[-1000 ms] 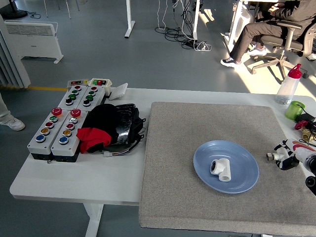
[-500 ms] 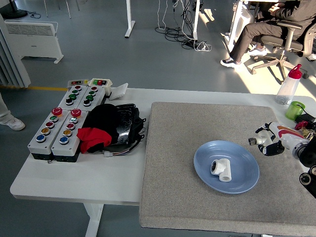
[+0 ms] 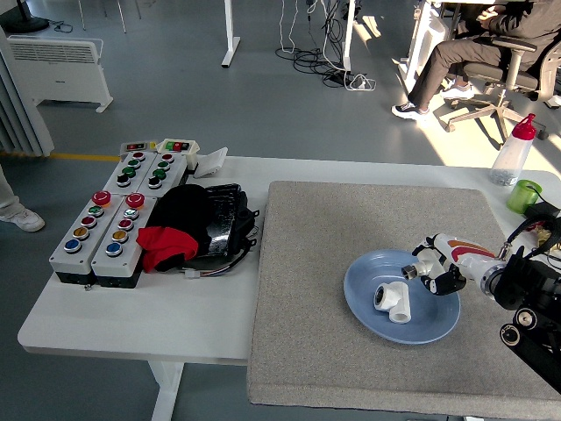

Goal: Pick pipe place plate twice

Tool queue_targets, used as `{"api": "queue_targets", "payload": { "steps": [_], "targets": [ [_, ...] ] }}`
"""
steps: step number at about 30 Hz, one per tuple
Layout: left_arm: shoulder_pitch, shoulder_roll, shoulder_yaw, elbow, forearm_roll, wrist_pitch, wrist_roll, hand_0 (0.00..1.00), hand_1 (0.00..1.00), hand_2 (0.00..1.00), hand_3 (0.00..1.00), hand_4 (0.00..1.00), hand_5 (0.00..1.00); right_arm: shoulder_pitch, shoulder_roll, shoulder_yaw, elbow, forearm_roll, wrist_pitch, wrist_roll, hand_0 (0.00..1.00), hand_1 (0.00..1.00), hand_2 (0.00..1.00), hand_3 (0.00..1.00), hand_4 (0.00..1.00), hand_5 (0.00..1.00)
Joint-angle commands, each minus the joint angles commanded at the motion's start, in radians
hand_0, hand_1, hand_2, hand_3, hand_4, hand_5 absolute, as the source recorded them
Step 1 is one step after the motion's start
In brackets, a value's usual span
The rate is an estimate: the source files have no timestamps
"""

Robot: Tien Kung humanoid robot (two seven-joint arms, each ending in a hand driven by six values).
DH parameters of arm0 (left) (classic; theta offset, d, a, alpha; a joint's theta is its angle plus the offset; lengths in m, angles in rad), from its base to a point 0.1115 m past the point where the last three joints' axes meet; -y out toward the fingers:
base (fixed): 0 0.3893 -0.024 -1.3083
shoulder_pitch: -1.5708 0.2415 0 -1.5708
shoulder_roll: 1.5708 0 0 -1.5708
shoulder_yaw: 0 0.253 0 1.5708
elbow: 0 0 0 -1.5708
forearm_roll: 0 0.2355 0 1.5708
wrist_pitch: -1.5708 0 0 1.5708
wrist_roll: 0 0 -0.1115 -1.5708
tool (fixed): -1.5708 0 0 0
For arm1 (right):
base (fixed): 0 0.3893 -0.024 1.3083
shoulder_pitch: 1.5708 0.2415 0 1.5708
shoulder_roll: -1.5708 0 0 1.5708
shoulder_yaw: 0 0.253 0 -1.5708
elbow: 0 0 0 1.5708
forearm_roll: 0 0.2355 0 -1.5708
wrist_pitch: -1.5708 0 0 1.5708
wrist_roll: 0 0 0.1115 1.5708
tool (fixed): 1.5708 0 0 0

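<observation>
Grey smooth floor (image 3: 193,96) across the upper frame, white panel heater (image 3: 60,68) at upper left, desk legs and tangled cables (image 3: 320,57) top centre, seated person on an office chair (image 3: 500,74) upper right, sunlight patch on the right.

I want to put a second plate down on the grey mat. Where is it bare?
The grey mat is bare on its whole left half, between its left edge and the blue plate, and across its far strip. It is crowded on the right: the right hand hangs over the plate's rim beside the white pipe fitting.
</observation>
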Motion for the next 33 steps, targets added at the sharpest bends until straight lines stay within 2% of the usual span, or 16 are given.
{"api": "queue_targets", "payload": {
  "steps": [2, 3, 8, 9, 22, 26, 30, 32, 33],
  "targets": [
    [0.000, 0.000, 0.000, 0.000, 0.000, 0.000, 0.000, 0.587, 0.580, 0.587, 0.476, 0.412, 0.998, -0.001, 0.001, -0.003, -0.002, -0.002, 0.012, -0.006, 0.648, 0.673, 0.728, 0.779, 0.500, 0.172],
    [0.000, 0.000, 0.000, 0.000, -0.001, 0.001, 0.000, 0.587, 0.580, 0.588, 0.476, 0.412, 0.998, -0.001, 0.003, -0.005, -0.006, -0.002, 0.023, -0.012, 0.896, 0.829, 0.955, 0.891, 0.670, 0.303],
    [0.000, 0.000, 0.000, 0.000, 0.000, 0.000, 0.001, 0.587, 0.580, 0.588, 0.476, 0.412, 0.998, -0.005, 0.006, -0.007, -0.016, -0.014, 0.033, 0.005, 0.896, 0.829, 0.955, 0.891, 0.670, 0.303],
    [0.000, 0.000, 0.000, 0.000, 0.000, 0.000, 0.001, 0.587, 0.580, 0.587, 0.476, 0.412, 0.998, -0.005, 0.006, -0.007, -0.016, -0.014, 0.033, 0.007, 0.980, 0.915, 0.998, 0.976, 0.719, 0.326],
    [-0.002, 0.000, 0.001, 0.000, 0.000, 0.000, 0.000, 0.587, 0.580, 0.586, 0.476, 0.412, 0.998, -0.018, -0.003, 0.045, 0.002, -0.002, 0.023, 0.024, 0.998, 0.926, 0.998, 0.998, 0.769, 0.351],
    [-0.002, 0.000, 0.000, 0.000, 0.000, 0.000, 0.000, 0.587, 0.580, 0.586, 0.476, 0.412, 0.998, -0.035, -0.009, 0.109, 0.034, 0.001, -0.012, 0.037, 0.998, 0.926, 0.998, 0.998, 0.769, 0.351],
    [-0.002, 0.000, -0.004, 0.000, 0.006, -0.001, 0.000, 0.587, 0.580, 0.586, 0.476, 0.412, 0.998, -0.064, -0.016, 0.198, 0.079, 0.030, -0.078, 0.066, 0.995, 0.922, 0.998, 0.998, 0.750, 0.355],
    [-0.001, 0.000, -0.004, 0.001, 0.005, -0.001, -0.001, 0.587, 0.580, 0.586, 0.476, 0.412, 0.998, -0.084, -0.029, 0.245, 0.103, 0.068, -0.104, 0.110, 0.995, 0.922, 0.998, 0.998, 0.750, 0.355],
    [-0.001, 0.000, -0.004, 0.001, 0.005, 0.000, -0.001, 0.587, 0.580, 0.586, 0.476, 0.411, 0.998, -0.091, -0.033, 0.266, 0.111, 0.083, -0.112, 0.130, 0.974, 0.909, 0.998, 0.946, 0.676, 0.319]
  ]
}}
